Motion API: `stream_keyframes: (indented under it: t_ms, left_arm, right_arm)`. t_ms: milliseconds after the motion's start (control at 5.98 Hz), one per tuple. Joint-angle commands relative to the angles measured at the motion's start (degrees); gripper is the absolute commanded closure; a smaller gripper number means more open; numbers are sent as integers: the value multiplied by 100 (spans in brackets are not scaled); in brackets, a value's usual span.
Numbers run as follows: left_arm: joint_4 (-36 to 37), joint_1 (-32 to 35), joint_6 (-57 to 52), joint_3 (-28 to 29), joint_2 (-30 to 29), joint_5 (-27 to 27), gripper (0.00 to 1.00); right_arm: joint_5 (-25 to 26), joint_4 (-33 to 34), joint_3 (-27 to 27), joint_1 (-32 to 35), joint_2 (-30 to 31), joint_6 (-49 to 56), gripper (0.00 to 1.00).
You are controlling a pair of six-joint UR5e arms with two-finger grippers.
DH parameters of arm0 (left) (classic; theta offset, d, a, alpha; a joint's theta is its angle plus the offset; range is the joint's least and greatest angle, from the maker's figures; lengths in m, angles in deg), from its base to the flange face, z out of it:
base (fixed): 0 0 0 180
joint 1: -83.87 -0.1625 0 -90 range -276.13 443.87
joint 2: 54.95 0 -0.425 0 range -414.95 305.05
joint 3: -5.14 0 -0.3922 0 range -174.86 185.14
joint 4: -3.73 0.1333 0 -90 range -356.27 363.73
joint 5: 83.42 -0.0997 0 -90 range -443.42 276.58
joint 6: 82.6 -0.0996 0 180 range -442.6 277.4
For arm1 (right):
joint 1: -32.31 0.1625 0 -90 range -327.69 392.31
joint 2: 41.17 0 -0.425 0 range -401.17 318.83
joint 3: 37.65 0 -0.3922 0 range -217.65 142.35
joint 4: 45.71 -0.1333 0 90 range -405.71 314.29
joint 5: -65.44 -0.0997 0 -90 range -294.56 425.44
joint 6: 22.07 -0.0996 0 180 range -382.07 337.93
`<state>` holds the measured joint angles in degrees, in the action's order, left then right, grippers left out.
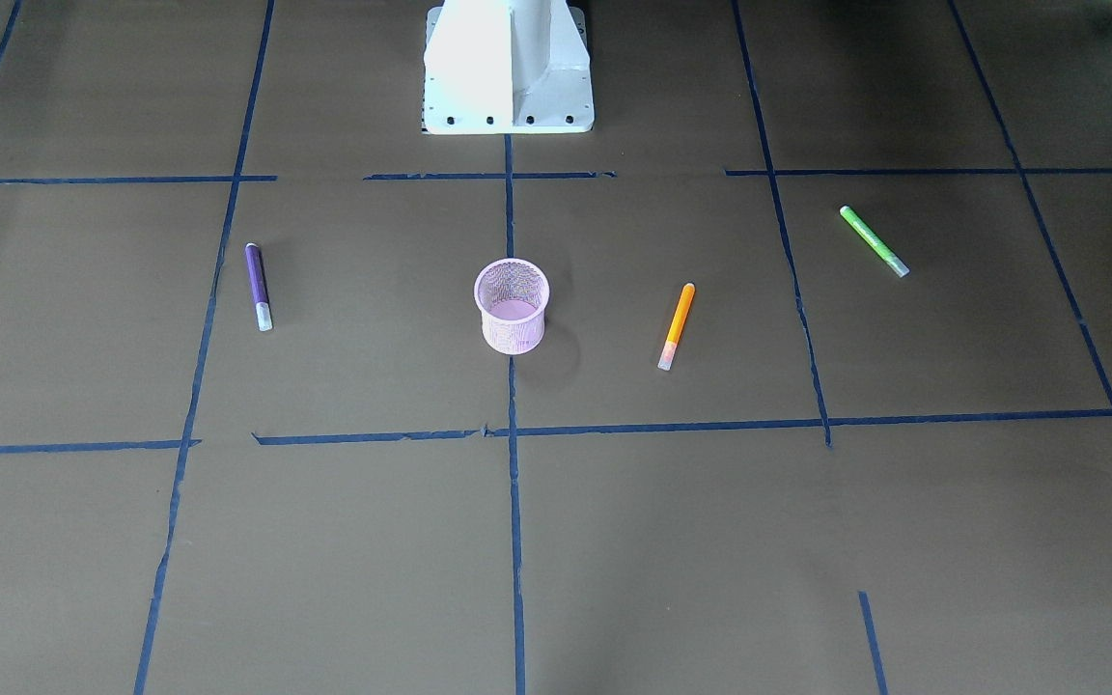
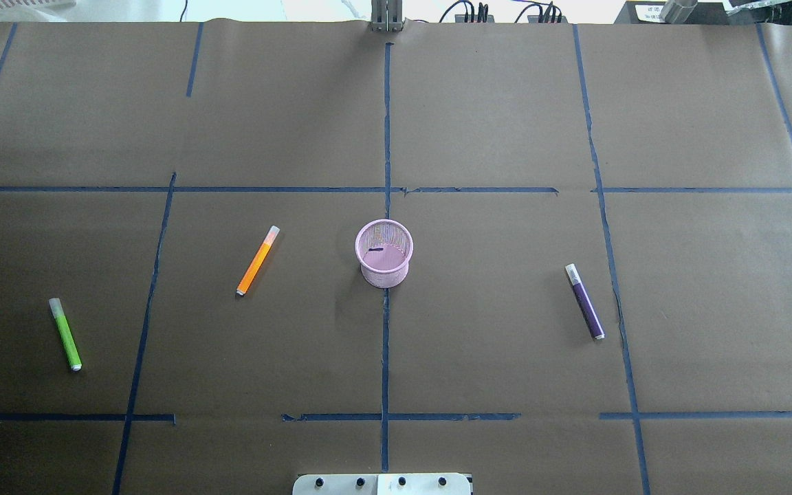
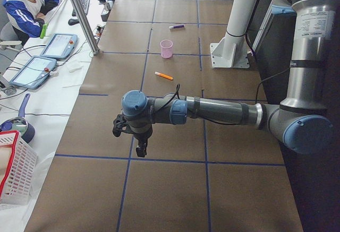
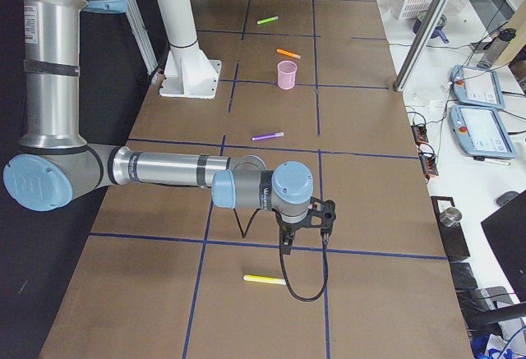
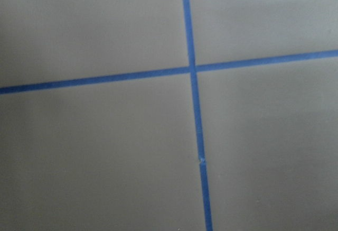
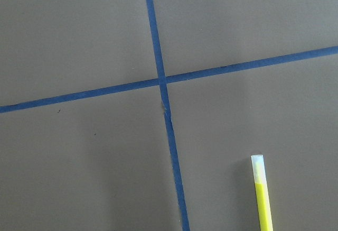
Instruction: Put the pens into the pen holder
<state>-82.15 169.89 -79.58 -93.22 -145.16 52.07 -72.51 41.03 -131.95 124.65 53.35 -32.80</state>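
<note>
Tallying: nothing collected, cup looks empty. Left of cup: orange pen, green pen farther out. Right of cup: purple pen, then yellow pen far out, near my right pincer. Both arms stretch high, wrists down, well apart from cup. Left pincer or right, clenched or released: I cannot tell.

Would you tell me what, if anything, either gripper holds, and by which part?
Nothing: purple pen, orange pen, green pen and yellow pen all lie on the table, apart from left gripper and right gripper.
</note>
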Motion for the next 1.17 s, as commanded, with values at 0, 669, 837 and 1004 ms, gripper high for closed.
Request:
stream_keyframes:
  t_ms: [0,669,837,1004]
  left_arm:
    - [-235,-819,1554,-690,48,-4,0]
    - [-1457,-3044,4690,-1010,-5,-1100,0]
    - [-1633,-3099,5265,-1018,91,-1373,0]
    - [-1722,-3448,5793,-1010,249,-1514,0]
  right_arm:
    - [5,0,0,-6,-4,9,0]
    - [14,0,17,-6,5,9,0]
    - [14,0,9,-6,5,9,0]
    - [14,0,9,-6,5,9,0]
